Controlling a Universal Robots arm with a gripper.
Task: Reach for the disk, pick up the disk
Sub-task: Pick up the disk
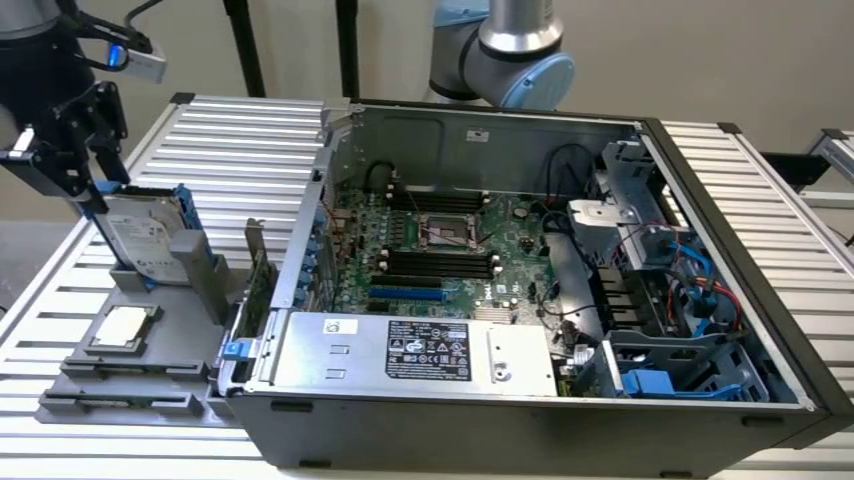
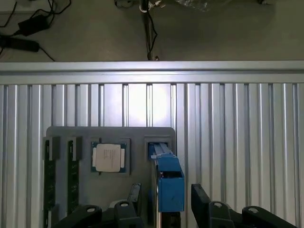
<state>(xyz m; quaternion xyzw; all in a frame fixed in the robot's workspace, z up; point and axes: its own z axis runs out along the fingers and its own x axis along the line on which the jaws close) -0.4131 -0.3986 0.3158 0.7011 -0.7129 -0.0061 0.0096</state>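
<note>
From the exterior view, the grey tray lies on the ribbed metal table, just beside the open computer case on the exterior view's left. The disk stands on edge in a slot at the tray's far end, label facing out and blue rails along its sides. A small square chip lies flat in the tray, nearer the camera than the disk. The black gripper hangs at the disk's top edge.

In the wrist view, looking straight down on the tray, the disk shows edge-on as a blue strip rising from its slot, with the chip in the next recess. The gripper has its jaws spread wide, one finger on each side of the disk. A gap shows at both fingers, so nothing is clamped. The table runs beyond the tray.
</note>
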